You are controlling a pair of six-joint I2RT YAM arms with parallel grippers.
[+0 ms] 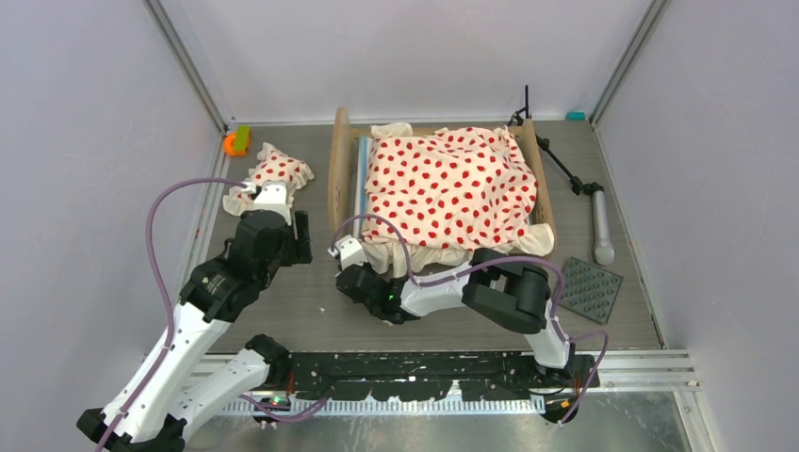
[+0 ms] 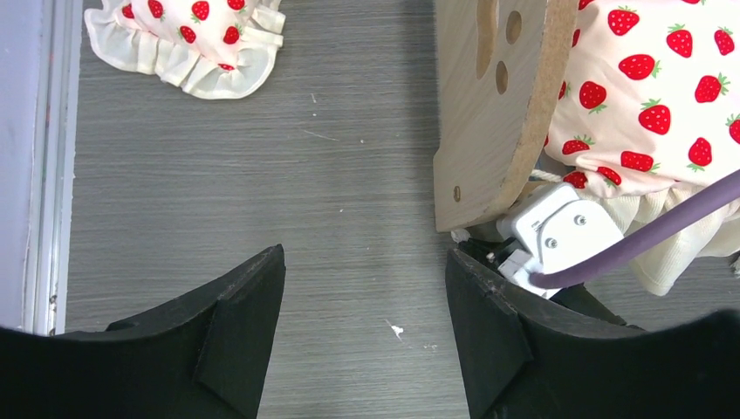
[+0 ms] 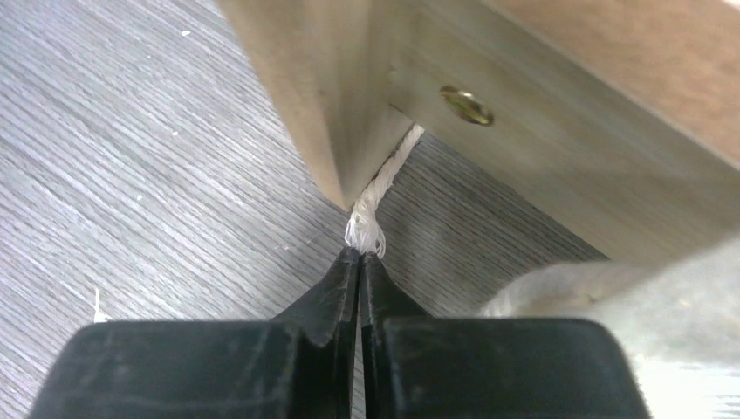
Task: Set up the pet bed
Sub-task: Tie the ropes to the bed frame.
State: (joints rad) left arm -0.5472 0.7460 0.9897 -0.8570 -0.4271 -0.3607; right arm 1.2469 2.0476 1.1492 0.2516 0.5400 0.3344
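Pet bed (image 1: 339,174): cord may slip
Our right claw (image 3: 359,253) pinches only the frayed end of the cord (image 3: 388,170); left claw (image 2: 365,253) stands apart.

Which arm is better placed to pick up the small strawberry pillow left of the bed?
Left: the left gripper hangs open just short of the pillow; the right gripper is shut at the bed's cord, farther away.

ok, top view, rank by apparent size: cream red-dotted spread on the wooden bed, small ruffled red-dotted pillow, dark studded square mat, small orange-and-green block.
1. cream red-dotted spread
2-3. small ruffled red-dotted pillow and dark studded square mat: look alike, pillow partly covered, so unranked
4. small orange-and-green block
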